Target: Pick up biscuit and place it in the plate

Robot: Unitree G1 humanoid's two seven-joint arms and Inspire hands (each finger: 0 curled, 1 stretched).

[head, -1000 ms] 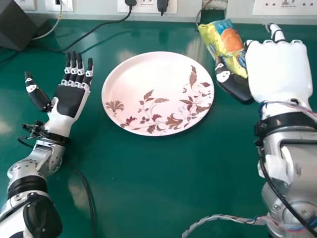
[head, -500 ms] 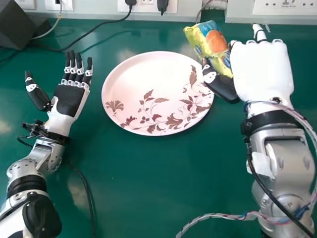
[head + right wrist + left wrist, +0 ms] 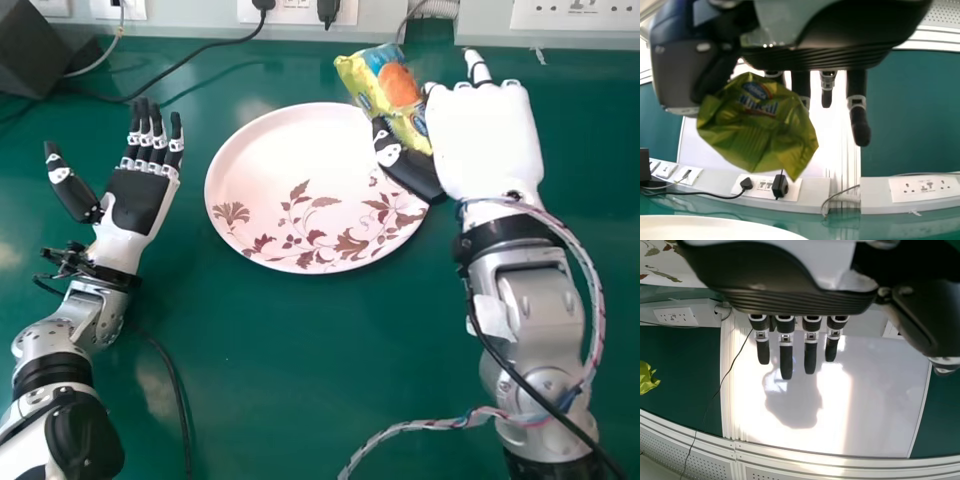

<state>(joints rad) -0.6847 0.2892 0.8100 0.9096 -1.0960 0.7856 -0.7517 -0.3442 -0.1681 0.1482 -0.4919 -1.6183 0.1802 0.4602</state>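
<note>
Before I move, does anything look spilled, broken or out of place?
Nothing spilled or broken: the plate lies flat, the right hand holds the biscuit. Only a small white bit by the wall looks stray.

Biscuit [image 3: 384,84] near plate's [image 3: 280,155] far-right rim

Left robot hand [image 3: 138,202] open, palm up

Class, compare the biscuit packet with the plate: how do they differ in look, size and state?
The biscuit packet is small and crinkled; the plate is larger, round and smooth.
The packet is mainly yellow-green; the plate is pale pink with brown leaves.
The packet is held in the right hand; the plate lies on the table.
Both carry printed decoration.
</note>
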